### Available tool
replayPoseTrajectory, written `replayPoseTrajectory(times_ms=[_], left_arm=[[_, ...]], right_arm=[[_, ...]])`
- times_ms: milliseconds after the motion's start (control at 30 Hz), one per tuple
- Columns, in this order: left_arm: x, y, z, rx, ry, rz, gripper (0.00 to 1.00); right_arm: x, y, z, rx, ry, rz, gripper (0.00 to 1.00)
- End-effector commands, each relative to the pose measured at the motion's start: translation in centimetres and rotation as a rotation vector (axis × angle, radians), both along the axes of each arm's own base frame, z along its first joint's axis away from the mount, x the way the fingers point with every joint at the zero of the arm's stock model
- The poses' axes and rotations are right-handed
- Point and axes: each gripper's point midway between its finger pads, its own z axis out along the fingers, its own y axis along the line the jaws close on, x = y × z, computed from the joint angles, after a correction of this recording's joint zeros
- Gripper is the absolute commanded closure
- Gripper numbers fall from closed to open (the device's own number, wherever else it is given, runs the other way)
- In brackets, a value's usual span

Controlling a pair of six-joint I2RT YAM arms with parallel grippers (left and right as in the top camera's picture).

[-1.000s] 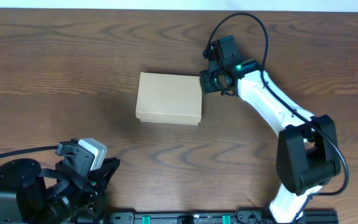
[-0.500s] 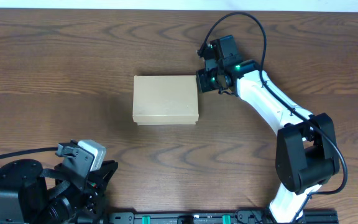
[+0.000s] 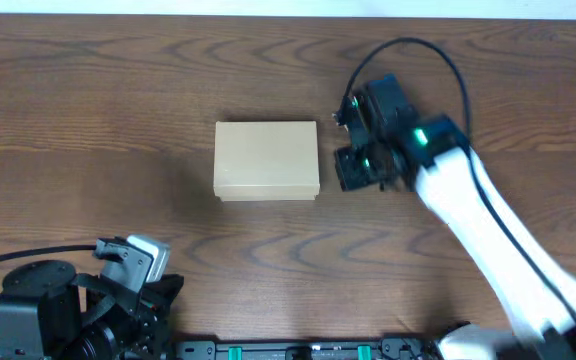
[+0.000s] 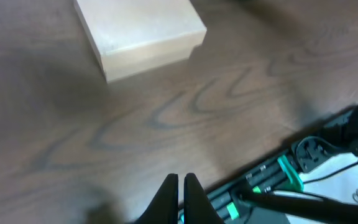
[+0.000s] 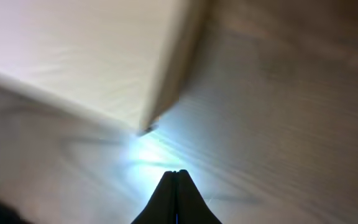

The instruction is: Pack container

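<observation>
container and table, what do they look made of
The container looks like plain tan cardboard: matte, unprinted, with a folded lid edge along its side. The table looks like dark brown wood or a wood-look laminate, with swirling grain lines and a slight sheen. Which of the two it is cannot be told.

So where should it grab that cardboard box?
Probably from above, across the shorter span of the box, pinching its front and back walls: it lies flat and closed, lid smooth, with both walls clear. The right hand is nearest.
</observation>
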Motion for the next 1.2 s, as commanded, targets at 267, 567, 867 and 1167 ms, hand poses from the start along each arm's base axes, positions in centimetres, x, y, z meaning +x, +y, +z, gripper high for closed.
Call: replayPoseTrajectory(times_ms=[267,567,867,1167], left_arm=[[-1.7,-0.3,-2.2,0.014,0.027,-0.069,0.94],[-1.0,-0.3,-3.4,-0.054,0.120,0.040,0.05],[-1.0,-0.3,-3.4,-0.054,0.119,0.040,0.05],[-1.4,-0.4,-3.2,-0.056,0.097,0.025,0.05]], right_arm=[[-14.5,-2.1,-2.7,0.231,-0.193,0.016,0.96],[-16.6,-3.2,0.5,0.408,-0.297,0.011,0.01],[-17.2,-3.8,-0.6,0.368,-0.258,0.008,0.01],[-17.2,-3.8,-0.6,0.368,-0.257,0.008,0.01]])
